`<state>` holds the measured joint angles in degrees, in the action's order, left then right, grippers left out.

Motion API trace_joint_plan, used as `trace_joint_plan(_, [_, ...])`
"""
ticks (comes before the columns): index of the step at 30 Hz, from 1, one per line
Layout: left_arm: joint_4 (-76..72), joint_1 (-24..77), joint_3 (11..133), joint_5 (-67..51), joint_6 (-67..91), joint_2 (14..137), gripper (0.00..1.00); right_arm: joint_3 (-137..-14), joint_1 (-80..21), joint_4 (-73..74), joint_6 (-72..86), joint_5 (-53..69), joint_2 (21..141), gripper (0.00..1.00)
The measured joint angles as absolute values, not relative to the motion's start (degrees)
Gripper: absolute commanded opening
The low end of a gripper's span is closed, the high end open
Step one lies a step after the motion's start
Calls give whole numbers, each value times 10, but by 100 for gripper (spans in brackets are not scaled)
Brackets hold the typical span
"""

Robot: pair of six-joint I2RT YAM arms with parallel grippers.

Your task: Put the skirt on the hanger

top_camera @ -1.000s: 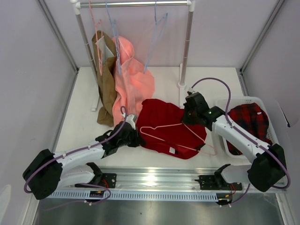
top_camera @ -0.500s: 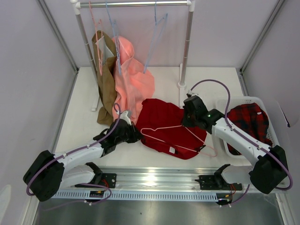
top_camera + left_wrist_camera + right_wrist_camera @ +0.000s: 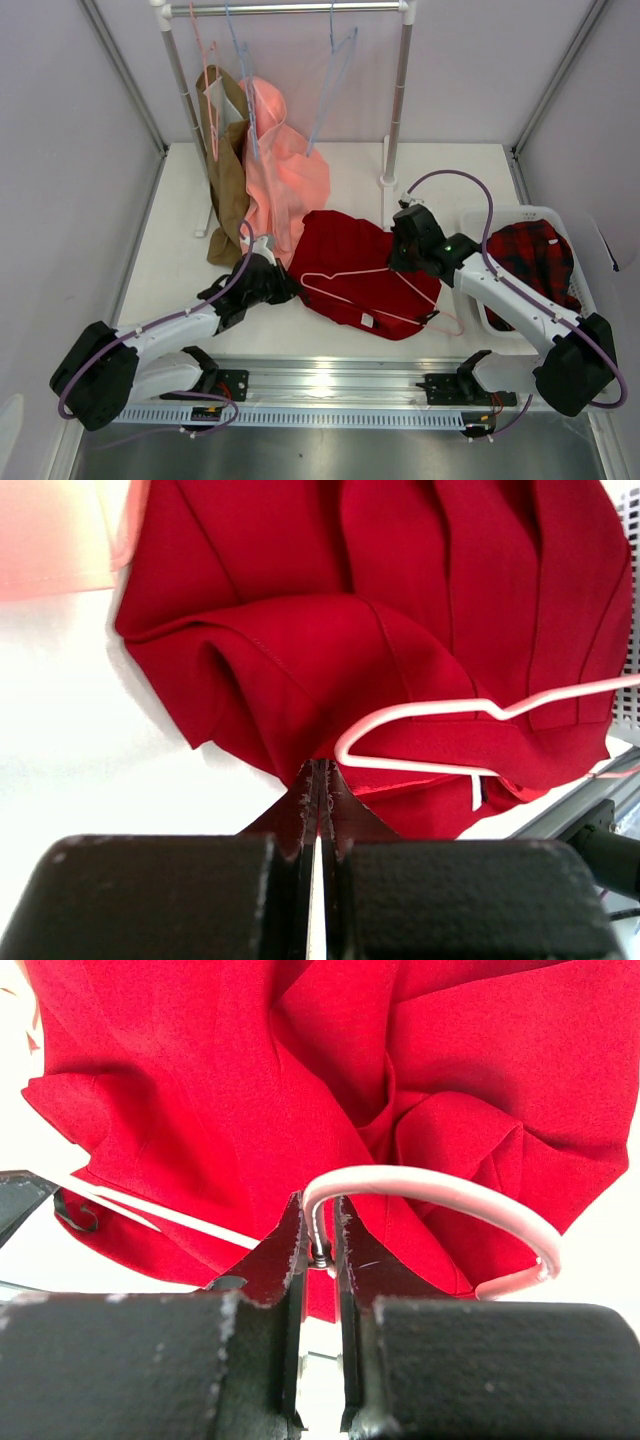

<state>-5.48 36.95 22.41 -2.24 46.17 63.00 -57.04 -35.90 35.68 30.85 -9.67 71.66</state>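
Note:
The dark red skirt [image 3: 350,255] lies crumpled on the white table between my two arms. The pale pink hanger [image 3: 345,278] is held at a tilt over it, its hook end toward the right arm. My left gripper [image 3: 287,287] is at the skirt's left edge. In the left wrist view its jaws [image 3: 320,772] are shut, with the skirt [image 3: 300,650] drawn to a point at their tips and the hanger [image 3: 420,708] just beyond. My right gripper [image 3: 402,262] is shut [image 3: 320,1235] on the hanger [image 3: 440,1192] at the neck below its hook, over the skirt [image 3: 200,1080].
A clothes rack [image 3: 392,110] stands at the back. It carries a brown garment [image 3: 225,180], a salmon-pink garment [image 3: 285,170] and light blue hangers [image 3: 335,70]. A white basket [image 3: 480,300] holding red-and-black plaid cloth [image 3: 535,255] sits at the right.
My left gripper has drawn slightly away along the skirt's edge. The right gripper and the hanger have barely shifted.

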Motion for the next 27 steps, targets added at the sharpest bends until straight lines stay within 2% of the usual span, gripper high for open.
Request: trace_joint_plan(27, [-70, 364, 214, 3, 470, 630, 0, -576, -359, 379, 282, -75, 718, 0])
